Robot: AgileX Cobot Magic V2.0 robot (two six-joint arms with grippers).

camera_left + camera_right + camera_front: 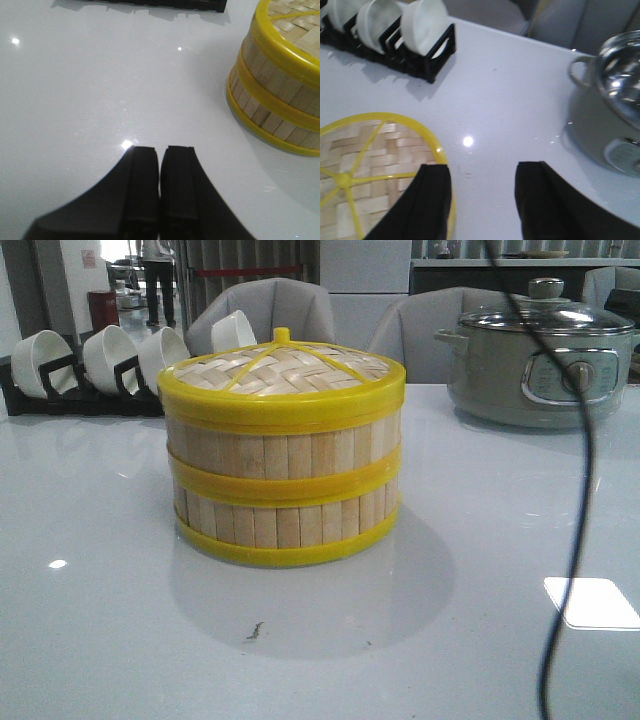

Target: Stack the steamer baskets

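Note:
Two steamer baskets stand stacked in the middle of the white table, with the woven lid on top. The stack also shows in the left wrist view; the lid shows in the right wrist view. My left gripper is shut and empty, low over the table to the left of the stack. My right gripper is open and empty, above the lid's right rim, one finger over the lid and one over the table. Neither gripper shows in the front view.
A black rack with white bowls stands at the back left, also in the right wrist view. A grey-green electric pot with glass lid stands at the back right. A black cable hangs in front of the camera at right.

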